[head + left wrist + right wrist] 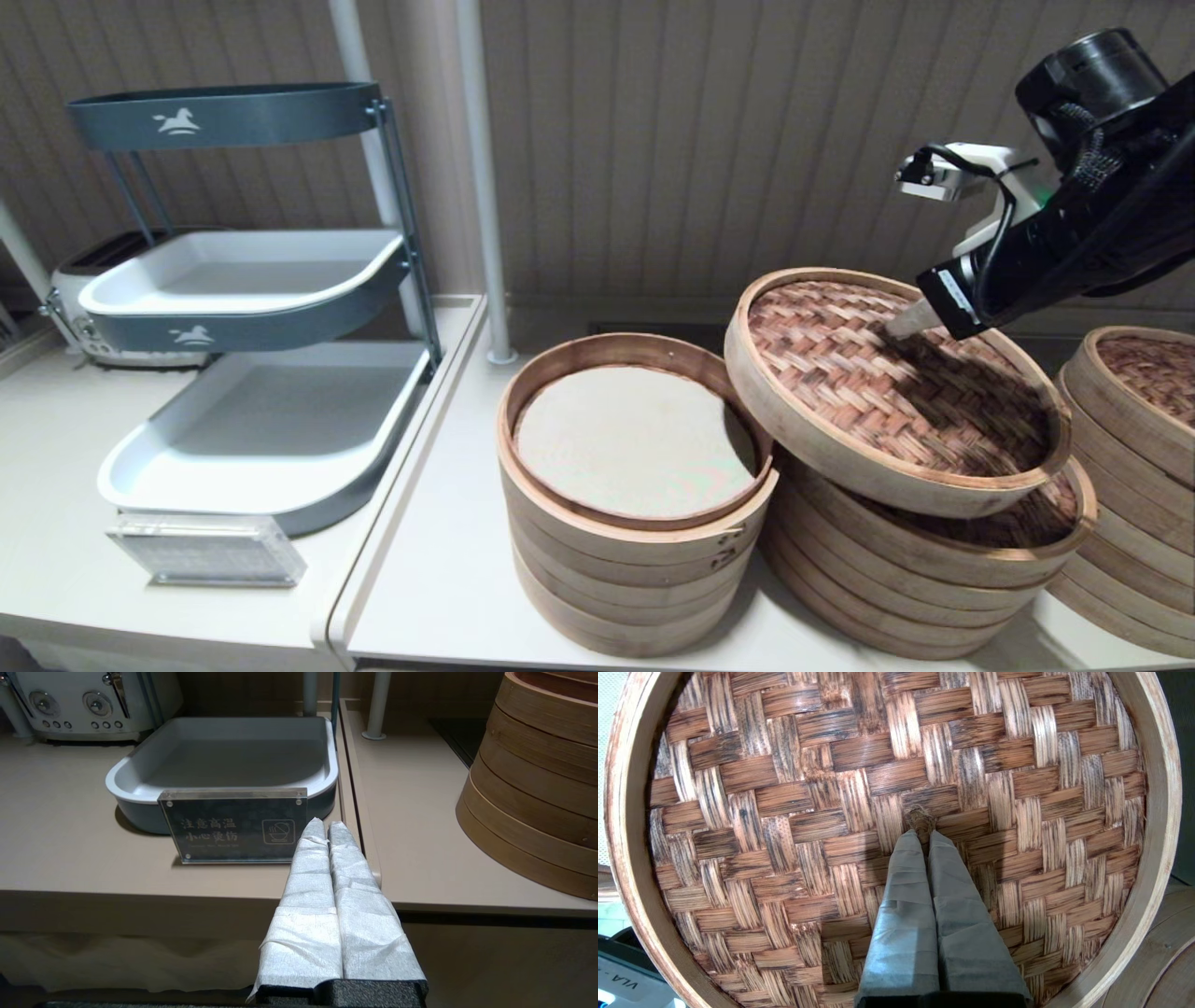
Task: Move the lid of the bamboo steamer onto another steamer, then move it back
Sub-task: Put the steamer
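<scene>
The bamboo steamer lid (822, 373), pale-rimmed with a woven top, hangs tilted, its left edge raised beside the open taller steamer with the white liner (635, 439). My right gripper (901, 325) (923, 833) is shut on the lid's small centre loop (919, 817). Under the lid stands another steamer (924, 583), a stack of shallow tiers whose own darker lid (1036, 523) peeks out at the right. I cannot tell whether the held lid touches it. My left gripper (325, 823) is shut on nothing, low at the table's front edge, out of the head view.
A third steamer stack (1139, 439) stands at the far right. On the left are a tiered rack with grey trays (252, 280), a small warning sign (233, 823) and a toaster (84, 308). A white pole (485, 187) rises behind the taller steamer.
</scene>
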`<state>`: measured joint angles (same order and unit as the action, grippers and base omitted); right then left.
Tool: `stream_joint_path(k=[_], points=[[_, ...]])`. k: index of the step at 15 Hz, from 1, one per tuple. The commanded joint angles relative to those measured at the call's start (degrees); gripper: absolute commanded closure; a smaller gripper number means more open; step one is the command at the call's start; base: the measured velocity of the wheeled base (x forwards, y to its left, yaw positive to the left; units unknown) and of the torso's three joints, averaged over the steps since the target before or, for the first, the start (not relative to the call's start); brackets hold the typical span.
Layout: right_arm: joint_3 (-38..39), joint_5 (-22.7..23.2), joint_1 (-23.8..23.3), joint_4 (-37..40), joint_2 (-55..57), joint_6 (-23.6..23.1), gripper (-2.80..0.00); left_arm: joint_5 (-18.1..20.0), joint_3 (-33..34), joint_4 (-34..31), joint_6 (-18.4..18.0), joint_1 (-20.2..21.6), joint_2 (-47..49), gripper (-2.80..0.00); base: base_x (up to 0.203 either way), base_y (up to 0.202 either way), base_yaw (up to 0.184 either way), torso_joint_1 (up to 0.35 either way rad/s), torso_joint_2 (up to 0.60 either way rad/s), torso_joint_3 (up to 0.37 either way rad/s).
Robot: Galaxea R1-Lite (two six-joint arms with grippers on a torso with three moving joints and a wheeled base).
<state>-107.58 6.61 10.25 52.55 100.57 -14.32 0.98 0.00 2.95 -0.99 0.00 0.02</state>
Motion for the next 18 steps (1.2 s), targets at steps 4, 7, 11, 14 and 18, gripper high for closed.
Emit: stream_joint_path(k=[4,7,11,14,18], points=[[-1.36,-0.02,2.31,0.27,0.59,0.0,0.0,-0.02,1.58,0.04,-0.07,0.0,-0.02,0.0,0.0,0.0,0.0,0.0,0.0,0.0],[-2.15,-0.02,3.85,0.22,0.72,0.0,0.0,-0.02,1.58,0.04,-0.07,0.0,-0.02,0.0,0.0,0.0,0.0,0.0,0.0,0.0],[-2.63,-0.19,6.01,0.09,1.04,0.0,0.0,-0.02,1.58,0.04,0.02,0.0,-0.02,0.0,0.0,0.0,0.0,0.0,0.0,0.0],[-2.63,-0.24,6.99,-0.26,1.34,0.0,0.0,-0.02,1.58,0.04,-0.07,0.0,-0.02,0.0,0.0,0.0,0.0,0.0,0.0,0.0],[-2.9,-0.45,8.73,-0.52,1.91,-0.09,0.0,-0.02,1.58,0.04,-0.07,0.0,-0.02,0.0,0.0,0.0,0.0,0.0,0.0,0.0]])
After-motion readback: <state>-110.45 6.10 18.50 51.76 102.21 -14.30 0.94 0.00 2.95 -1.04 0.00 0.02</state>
